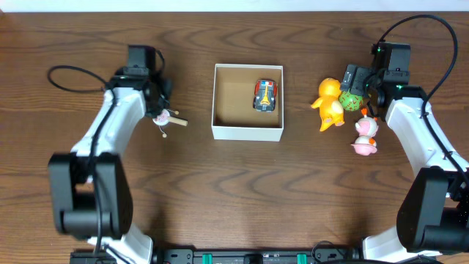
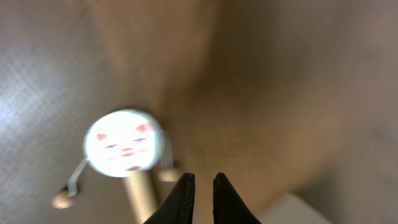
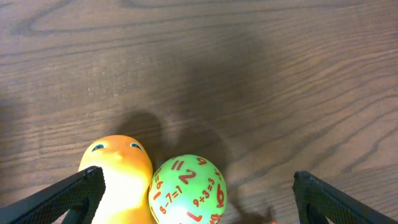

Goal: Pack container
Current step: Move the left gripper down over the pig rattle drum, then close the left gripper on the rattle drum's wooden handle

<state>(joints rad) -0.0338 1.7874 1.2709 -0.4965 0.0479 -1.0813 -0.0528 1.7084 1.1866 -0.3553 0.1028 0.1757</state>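
Note:
The container (image 1: pixel 247 133), a square white box with a brown inside, stands at mid-table and holds a small toy car (image 1: pixel 266 95). My left gripper (image 1: pixel 162 107) is left of it; in the left wrist view its black fingers (image 2: pixel 203 182) are almost together with nothing between them, just beside a round white cat-face drum toy (image 2: pixel 122 149) on a stick (image 1: pixel 167 119). My right gripper (image 1: pixel 357 91) is wide open, its fingers (image 3: pixel 199 190) straddling a green number ball (image 3: pixel 186 186) and the head of an orange duck (image 3: pixel 115 165).
A pink and white figure toy (image 1: pixel 365 136) lies in front of the ball (image 1: pixel 350 100) and the duck (image 1: pixel 330 104), right of the container. A pale corner of the container (image 2: pixel 301 211) shows in the left wrist view. Cables trail behind both arms.

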